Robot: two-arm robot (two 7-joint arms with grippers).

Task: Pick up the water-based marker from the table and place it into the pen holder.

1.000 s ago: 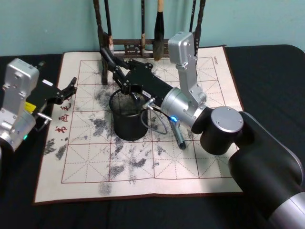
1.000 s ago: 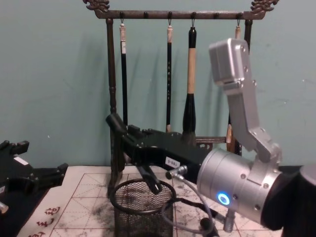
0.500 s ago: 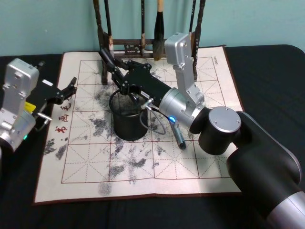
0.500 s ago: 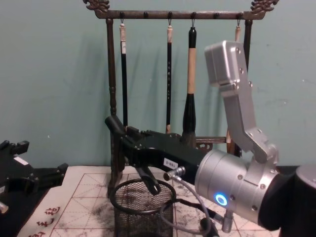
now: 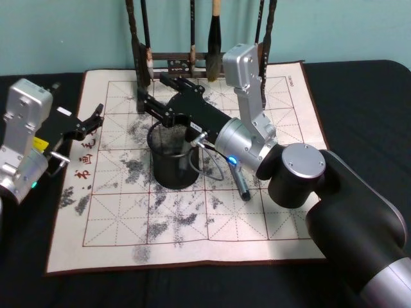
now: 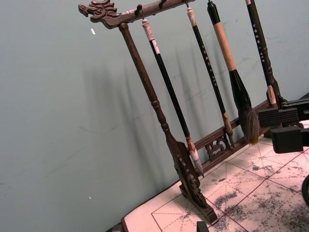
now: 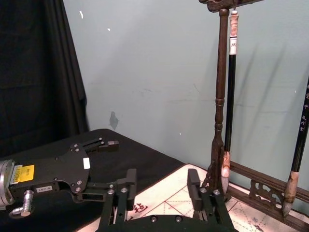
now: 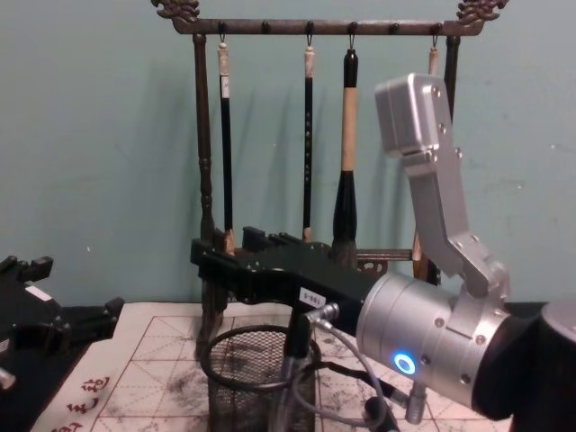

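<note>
right gripper level just above the pen holder, fingers spread apart, gripping nothing. water-based marker standing inside the pen holder, slightly tilted, top near the rim. left gripper parked at the left edge of the calligraphy mat, fingers apart.

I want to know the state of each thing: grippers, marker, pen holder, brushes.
Black wire-mesh cylindrical pen holder: upright on the ink-stained paper mat.
Grey water-based marker: leaning inside the holder.
Right gripper: open, above the holder.
Left gripper: open, idle at the mat's left edge.
Calligraphy brushes: hanging from the dark wooden rack.
</note>
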